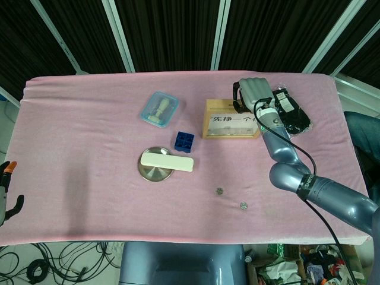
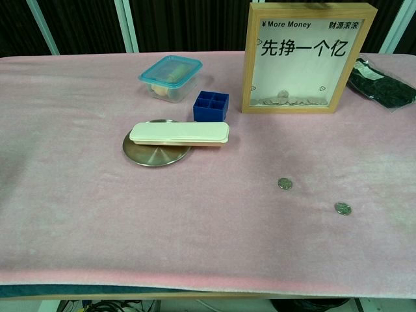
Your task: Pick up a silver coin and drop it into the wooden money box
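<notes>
Even bright overhead light, soft shadows, sharp focus, dark backdrop, mild edge distortion.

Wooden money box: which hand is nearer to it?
Right. The right hand hovers over the wooden money box's far right corner; the left hand sits at the table's near left edge.

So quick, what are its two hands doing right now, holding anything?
Left hand: barely visible at the table's left edge; cannot tell.
Right hand: above the wooden framed money box, fingers curled; whether it holds anything cannot be told.

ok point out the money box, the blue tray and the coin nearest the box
wooden money box (image 2: 309,107), chest view, bottom frame edge
blue tray (image 2: 210,107), chest view, top grid
nearest coin (image 2: 285,184), chest view, its face
</notes>
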